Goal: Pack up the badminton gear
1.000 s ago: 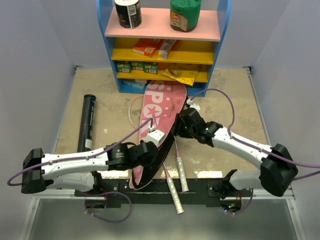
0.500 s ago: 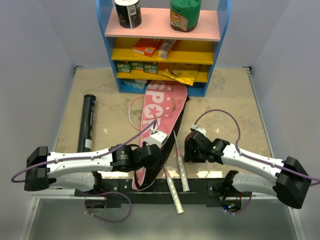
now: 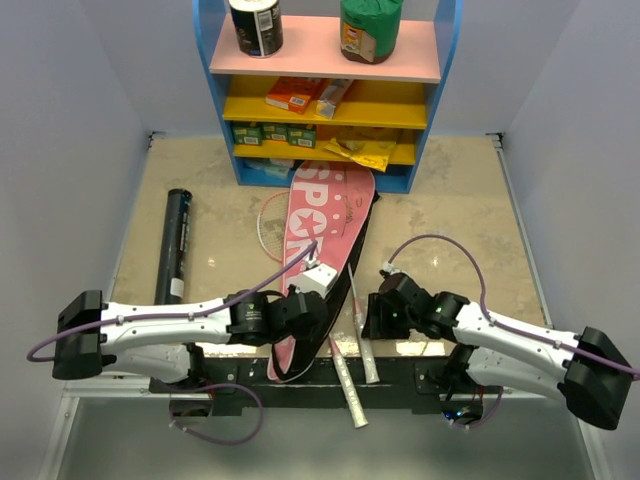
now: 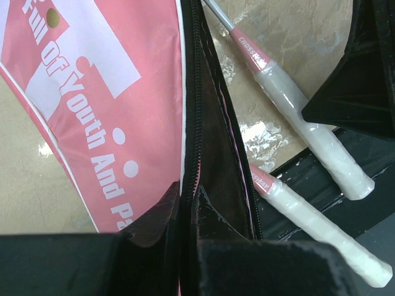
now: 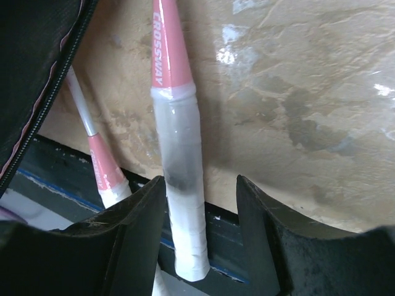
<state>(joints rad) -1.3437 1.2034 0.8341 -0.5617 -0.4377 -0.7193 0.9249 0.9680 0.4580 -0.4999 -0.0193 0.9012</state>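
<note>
My left pincer [image 4: 184,208] is clamped shut on the black zip edge of the pink bag [image 3: 322,215]. The bag lies lengthwise near-to-far on the table [image 3: 460,200], wide end toward the shelf [image 3: 320,45]. My right pincer [image 5: 200,188] stands open astride a racket handle [image 5: 179,172], butt pointing near.

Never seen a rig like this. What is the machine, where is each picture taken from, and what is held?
Two robot arms with two-finger claws are bolted to a beige table. One picture looks down from above; the other two come from cameras on the wrists. On the table lie a large pink racket-shaped bag, a long black tube and two pink rackets with white handles. The left gripper pinches the bag's black zip edge. The right gripper is open astride one white handle.
</note>
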